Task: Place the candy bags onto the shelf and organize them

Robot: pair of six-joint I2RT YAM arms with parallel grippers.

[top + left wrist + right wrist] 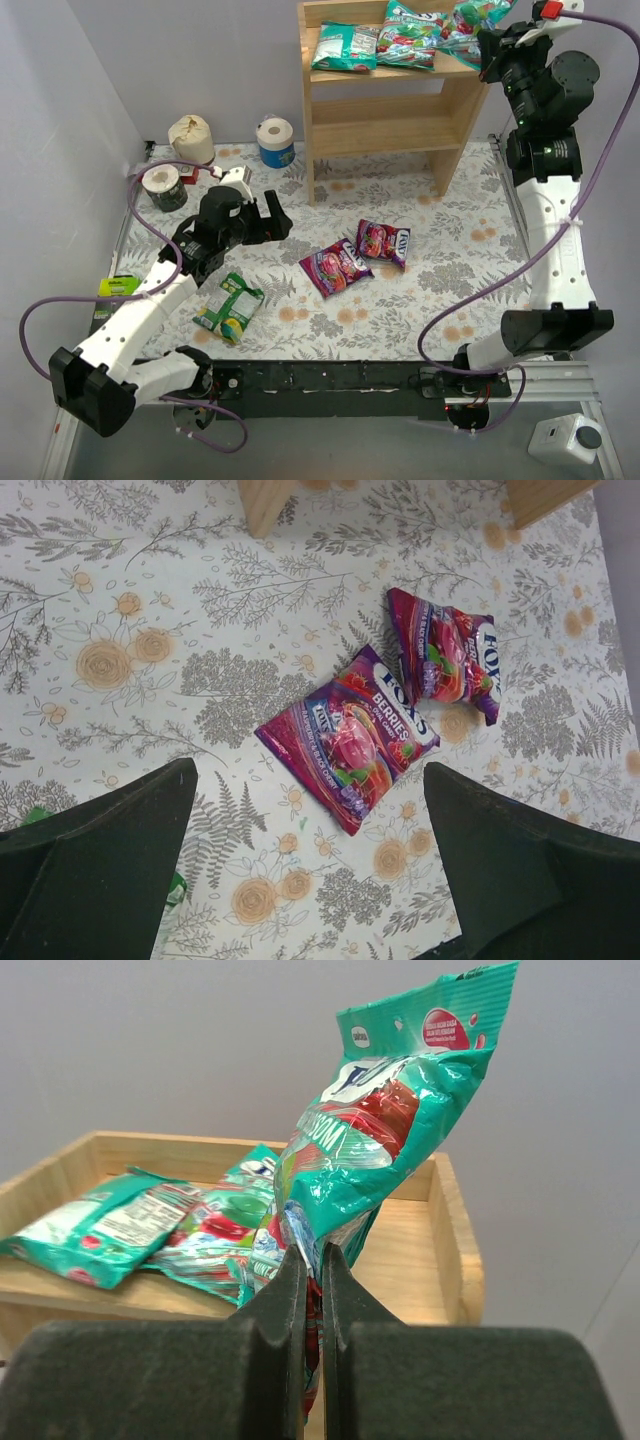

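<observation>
We are watching the shelf [385,125] carrying two teal bags [345,47] on its top tier, and the tabletop [450,270] carrying two purple bags [350,735] and a green-and-yellow bag [230,305]. Our right pincer [312,1260] is clenching a third teal bag [390,1130] above that tier, and our left pincer [310,770] is hanging released.

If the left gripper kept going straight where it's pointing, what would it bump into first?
Probably the nearer glossy purple-magenta candy bag lying flat on the floral tablecloth. The open left gripper points at it, with nothing between. The second purple bag lies just beyond.
</observation>
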